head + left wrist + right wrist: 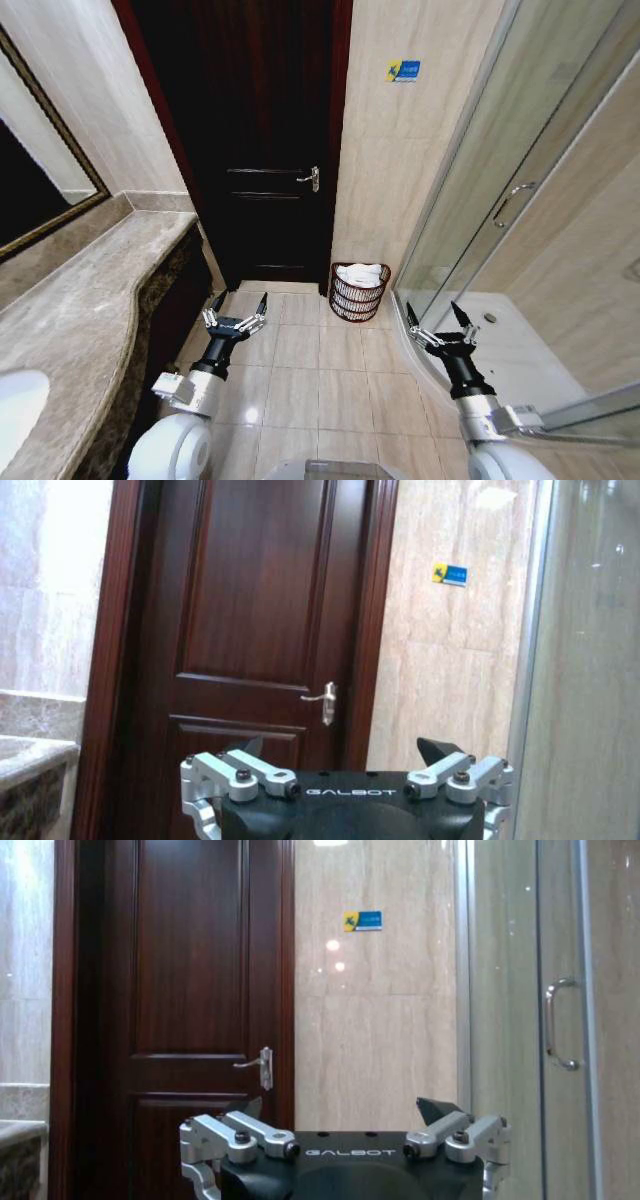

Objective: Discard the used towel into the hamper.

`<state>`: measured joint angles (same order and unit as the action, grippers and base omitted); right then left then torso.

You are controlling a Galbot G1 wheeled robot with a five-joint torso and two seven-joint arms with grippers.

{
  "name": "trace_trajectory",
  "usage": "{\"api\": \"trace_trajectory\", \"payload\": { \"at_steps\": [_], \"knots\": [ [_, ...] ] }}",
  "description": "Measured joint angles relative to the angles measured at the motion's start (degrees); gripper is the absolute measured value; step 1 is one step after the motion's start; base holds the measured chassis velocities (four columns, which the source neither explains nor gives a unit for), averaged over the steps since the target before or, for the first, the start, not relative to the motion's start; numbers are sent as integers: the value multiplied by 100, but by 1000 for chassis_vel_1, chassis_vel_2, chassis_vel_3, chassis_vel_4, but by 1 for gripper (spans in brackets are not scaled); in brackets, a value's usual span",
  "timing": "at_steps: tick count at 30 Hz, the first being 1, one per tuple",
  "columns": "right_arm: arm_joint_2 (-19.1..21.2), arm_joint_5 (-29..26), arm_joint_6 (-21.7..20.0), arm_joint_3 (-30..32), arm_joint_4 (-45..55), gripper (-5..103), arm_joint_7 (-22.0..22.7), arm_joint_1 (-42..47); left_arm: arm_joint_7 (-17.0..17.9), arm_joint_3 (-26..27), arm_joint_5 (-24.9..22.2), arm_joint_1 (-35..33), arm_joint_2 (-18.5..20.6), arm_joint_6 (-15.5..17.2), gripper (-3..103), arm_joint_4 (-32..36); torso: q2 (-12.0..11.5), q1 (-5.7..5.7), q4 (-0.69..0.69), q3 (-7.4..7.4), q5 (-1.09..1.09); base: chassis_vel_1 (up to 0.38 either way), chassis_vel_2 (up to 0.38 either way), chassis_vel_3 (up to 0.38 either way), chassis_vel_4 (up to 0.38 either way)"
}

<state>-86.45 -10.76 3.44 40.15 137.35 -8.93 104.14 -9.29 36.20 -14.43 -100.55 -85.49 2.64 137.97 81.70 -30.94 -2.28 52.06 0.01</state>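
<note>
Your left hand (pixel 239 310) hangs out in front with its fingers spread wide and nothing between them; your right hand (pixel 436 319) matches it on the other side, equally spread and bare. Both are held level and forward, likely a neutral carry posture. The hamper (pixel 358 291) stands on the floor ahead, between the two hands and beyond them, against the wall beside the door (pixel 262 130). A white towel (pixel 361 273) already lies inside it.

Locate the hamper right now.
In the head view the hamper stands on the tiled floor against the far wall, between the dark door and the shower glass, white cloth inside.
</note>
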Motion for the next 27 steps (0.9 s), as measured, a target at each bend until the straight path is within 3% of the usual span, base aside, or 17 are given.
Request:
{"api": "trace_trajectory", "payload": {
  "at_steps": [27],
  "knots": [
    [0,0,0,0,0,100,0,0,0,0,0,0,0,0,100,0,0,1,0,0,-1,95,-99,-102,103]
  ]
}}
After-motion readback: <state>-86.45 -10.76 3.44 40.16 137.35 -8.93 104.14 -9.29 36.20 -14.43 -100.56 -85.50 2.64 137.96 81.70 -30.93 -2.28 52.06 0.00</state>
